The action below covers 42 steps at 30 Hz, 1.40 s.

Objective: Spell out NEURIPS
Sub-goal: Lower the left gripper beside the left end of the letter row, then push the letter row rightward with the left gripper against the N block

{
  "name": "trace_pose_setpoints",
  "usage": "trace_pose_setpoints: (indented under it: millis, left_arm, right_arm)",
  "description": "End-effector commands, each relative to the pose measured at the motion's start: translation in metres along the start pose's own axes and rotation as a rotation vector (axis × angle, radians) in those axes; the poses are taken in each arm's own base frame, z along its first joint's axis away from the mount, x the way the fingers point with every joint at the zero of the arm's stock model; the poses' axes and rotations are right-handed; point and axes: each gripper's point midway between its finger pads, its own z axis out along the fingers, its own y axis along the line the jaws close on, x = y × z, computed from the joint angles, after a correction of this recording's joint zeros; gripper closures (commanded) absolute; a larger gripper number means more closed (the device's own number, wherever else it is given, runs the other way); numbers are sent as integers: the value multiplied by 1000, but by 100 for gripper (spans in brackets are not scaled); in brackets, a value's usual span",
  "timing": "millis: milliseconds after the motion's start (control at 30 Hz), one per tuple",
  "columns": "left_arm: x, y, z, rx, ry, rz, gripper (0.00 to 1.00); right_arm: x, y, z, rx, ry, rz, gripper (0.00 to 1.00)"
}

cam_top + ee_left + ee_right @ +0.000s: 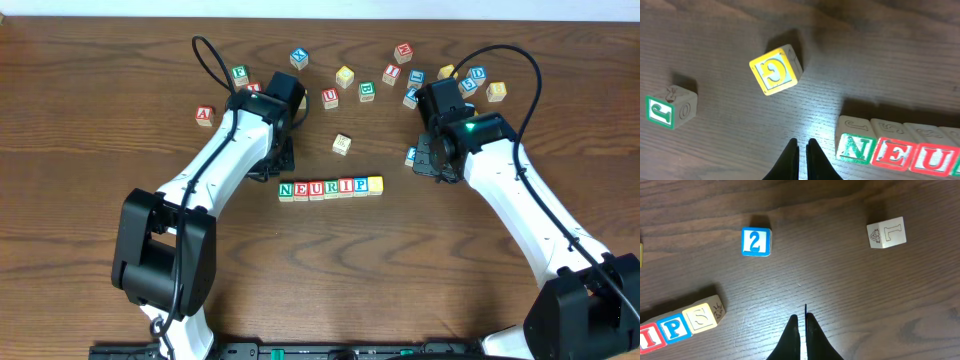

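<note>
Overhead view: the NEURIPS row (330, 187) lies at the centre of the brown wooden surface (100, 250). It consists of seven lettered cubes set side by side and touching, and the line rises slightly toward the right. N (856, 147) is at the left end with a green face, followed by a red E (892, 152) and a red U (935, 157). The right end closes with a blue P (674, 326) and a pale yellow S (702, 316).

Left gripper (801, 146): the fingers are drawn together with only a sliver of gap and hold nothing. It hangs well above the surface, near the N end of the row and apart from it. A yellow G cube (776, 70) sits tilted in the upper middle of the left wrist view. A green-faced cube (670, 106) lies at the left edge (its letter is not legible with certainty).

Right gripper (803, 320): the fingers are pressed closed and it is empty. It sits to the right of the S end, clear of the row. A blue cube marked 2 (756, 242) lies in the upper left of the right wrist view. A pale cube showing an L and a grape cluster (886, 232) lies in the upper right.

Other loose cubes are scattered across the upper part of the overhead view. These include a red A cube (204, 115) at the left and a pale cube (342, 144) just above the row.
</note>
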Motion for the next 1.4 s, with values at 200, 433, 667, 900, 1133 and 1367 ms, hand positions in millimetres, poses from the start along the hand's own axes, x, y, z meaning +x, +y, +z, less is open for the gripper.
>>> trace_pose_setpoints:
  millis: [200,433,667,900,1133,1367]
  left_arm:
    - [16,7,10,-25,38,-13,93]
    - [22,-5,11,42,69,-13,92]
    - [29,-3,17,35,86,-11,92]
    - [36,-2,29,31,94,-9,92]
    - [36,-4,37,41,84,-11,93]
    - [34,-6,42,50,65,-5,93]
  right_arm:
    - [-4,-6,-4,15,-21,10,99]
    - [-4,-6,-4,16,-19,9,99]
    - [-4,-6,-4,17,-18,9,99]
    - [-4,-6,-4,16,-19,9,99]
    - [-4,-6,-4,16,-19,8,99]
    - [-4,-6,-4,16,-19,9,99]
